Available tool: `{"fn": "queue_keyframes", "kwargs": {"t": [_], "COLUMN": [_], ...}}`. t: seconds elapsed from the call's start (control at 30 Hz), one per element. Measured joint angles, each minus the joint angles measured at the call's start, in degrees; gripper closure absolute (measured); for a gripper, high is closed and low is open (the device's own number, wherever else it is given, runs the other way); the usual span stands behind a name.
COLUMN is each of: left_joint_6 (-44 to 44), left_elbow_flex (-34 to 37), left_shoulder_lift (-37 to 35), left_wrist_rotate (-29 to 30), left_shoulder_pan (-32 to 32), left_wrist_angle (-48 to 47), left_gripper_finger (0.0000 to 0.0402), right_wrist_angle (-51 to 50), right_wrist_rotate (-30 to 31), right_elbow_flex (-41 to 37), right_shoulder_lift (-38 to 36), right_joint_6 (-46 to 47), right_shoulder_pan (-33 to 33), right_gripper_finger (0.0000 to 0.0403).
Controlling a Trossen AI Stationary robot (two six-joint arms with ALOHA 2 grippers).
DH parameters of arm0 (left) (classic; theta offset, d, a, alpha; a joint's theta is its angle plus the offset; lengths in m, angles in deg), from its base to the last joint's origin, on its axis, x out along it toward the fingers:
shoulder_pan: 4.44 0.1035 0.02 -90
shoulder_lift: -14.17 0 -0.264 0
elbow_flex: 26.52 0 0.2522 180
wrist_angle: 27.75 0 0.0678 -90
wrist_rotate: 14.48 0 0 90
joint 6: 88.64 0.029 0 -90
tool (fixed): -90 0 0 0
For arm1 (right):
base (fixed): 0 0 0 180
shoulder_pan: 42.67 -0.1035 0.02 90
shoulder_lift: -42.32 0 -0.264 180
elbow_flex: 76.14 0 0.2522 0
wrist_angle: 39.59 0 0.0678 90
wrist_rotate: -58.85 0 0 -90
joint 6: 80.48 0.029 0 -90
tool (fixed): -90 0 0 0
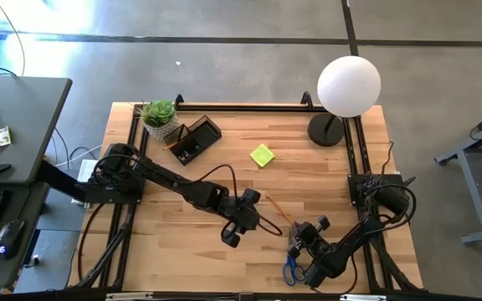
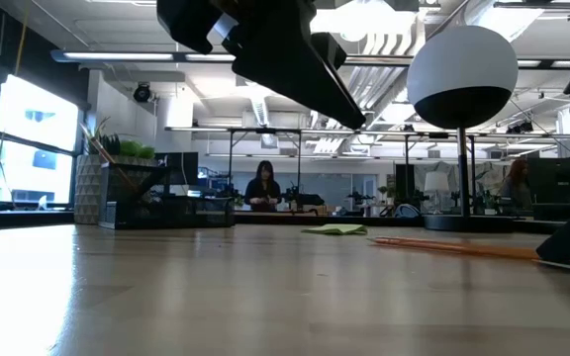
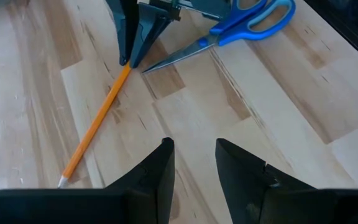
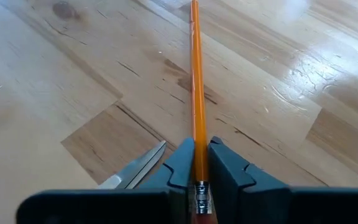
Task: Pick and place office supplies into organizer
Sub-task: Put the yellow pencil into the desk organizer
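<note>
Right hand down at the worktop, near its front edge, fingers pinching the eraser end of an orange pencil, which lies flat and points away toward the middle. Blue-handled scissors just beside, blade tip close to the same fingers. Left hand hovering near the pencil's sharpened end, fingers spread, holding nothing. Organizer well apart at the far left, beside the potted plant; yellow-green sticky pad loose between. Best to squeeze firmly on the ferrule, lift straight up to clear the scissors, keep the pencil from swinging, carry wide of the left arm, then tip upright over a compartment.
</note>
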Motion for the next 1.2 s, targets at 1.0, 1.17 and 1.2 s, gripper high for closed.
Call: {"fn": "queue_keyframes", "kwargs": {"t": [1.0, 1.17, 1.2], "left_joint_6": [27.8, 35.5, 36.5], "left_elbow_flex": [0.0, -0.2, 0.0], "left_shoulder_lift": [0.0, 1.2, 1.3], "left_wrist_rotate": [18.2, 19.4, 19.5], "left_shoulder_pan": [-2.9, -4.0, -4.0], "left_wrist_angle": [9.6, 14.5, 14.0], "left_gripper_finger": [0.0295, 0.0295, 0.0295], "right_wrist_angle": [-4.9, -3.1, -2.7], "right_wrist_rotate": [-1.5, 0.1, 0.1], "right_elbow_flex": [0.0, 0.0, 0.0], "right_shoulder_lift": [-19.6, -21.1, -21.3], "right_joint_6": [-2.4, -2.5, -2.6], "right_shoulder_pan": [-0.2, 0.3, 0.5], "right_gripper_finger": [0.0386, 0.0389, 0.0390]}}
